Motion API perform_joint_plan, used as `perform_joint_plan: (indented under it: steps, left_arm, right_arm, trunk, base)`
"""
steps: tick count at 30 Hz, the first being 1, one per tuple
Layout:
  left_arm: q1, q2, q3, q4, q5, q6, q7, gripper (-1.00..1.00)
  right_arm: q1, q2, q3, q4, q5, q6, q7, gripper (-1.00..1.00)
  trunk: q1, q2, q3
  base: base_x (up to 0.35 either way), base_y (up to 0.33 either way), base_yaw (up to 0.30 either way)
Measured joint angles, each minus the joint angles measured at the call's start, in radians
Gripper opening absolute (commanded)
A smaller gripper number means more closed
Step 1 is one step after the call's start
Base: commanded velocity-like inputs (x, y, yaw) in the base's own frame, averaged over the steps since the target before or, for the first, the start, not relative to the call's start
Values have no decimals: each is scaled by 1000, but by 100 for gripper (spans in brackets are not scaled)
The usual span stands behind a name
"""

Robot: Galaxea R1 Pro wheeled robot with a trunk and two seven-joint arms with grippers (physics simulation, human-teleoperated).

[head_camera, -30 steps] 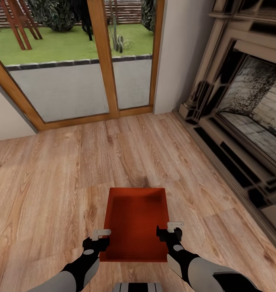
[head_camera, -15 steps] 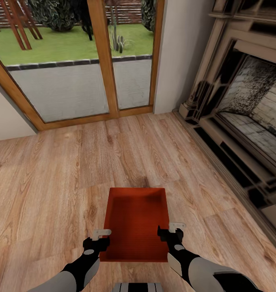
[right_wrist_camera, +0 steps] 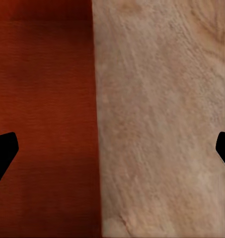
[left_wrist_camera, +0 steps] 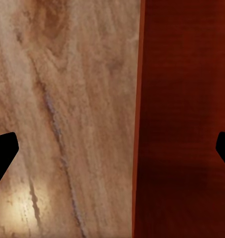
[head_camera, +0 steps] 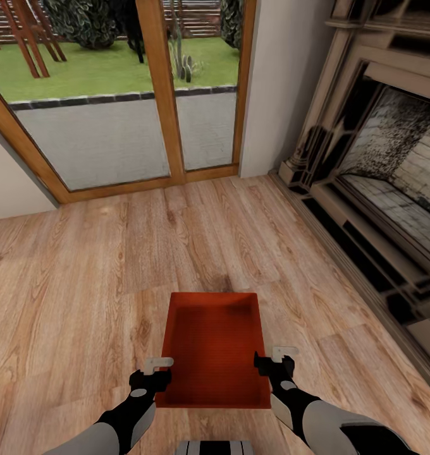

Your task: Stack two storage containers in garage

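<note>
One red-orange storage container (head_camera: 215, 341) stands open-top on the light wood floor (head_camera: 82, 265) of the living room, right in front of me. My left gripper (head_camera: 157, 371) hangs open over the container's left wall near the near corner. In the left wrist view the left gripper (left_wrist_camera: 112, 148) straddles that wall, with the container (left_wrist_camera: 187, 119) on one side and planks on the other. My right gripper (head_camera: 276, 362) is open over the right wall. The right wrist view likewise shows the right gripper (right_wrist_camera: 112, 148) spanning the container (right_wrist_camera: 42, 119) edge. Nothing is held.
A large stone fireplace (head_camera: 379, 189) runs along the right side. Wood-framed glass doors (head_camera: 171, 95) to a garden close the far side, with a white wall section (head_camera: 272, 82) beside them. Bare planks surround the container.
My right gripper has shifted outward to the right, from over the container's inside to above its right wall. The left gripper and the container have stayed put.
</note>
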Motion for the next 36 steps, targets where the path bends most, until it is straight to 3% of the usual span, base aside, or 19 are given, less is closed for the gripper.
perform_joint_plan:
  steps: [36]
  left_arm:
    - [0, -13, 0, 6, 0, -3, 0, 100]
  right_arm:
    - [0, -2, 2, 0, 9, 1, 1, 100]
  trunk:
    - [0, 0, 0]
  base:
    - [0, 0, 0]
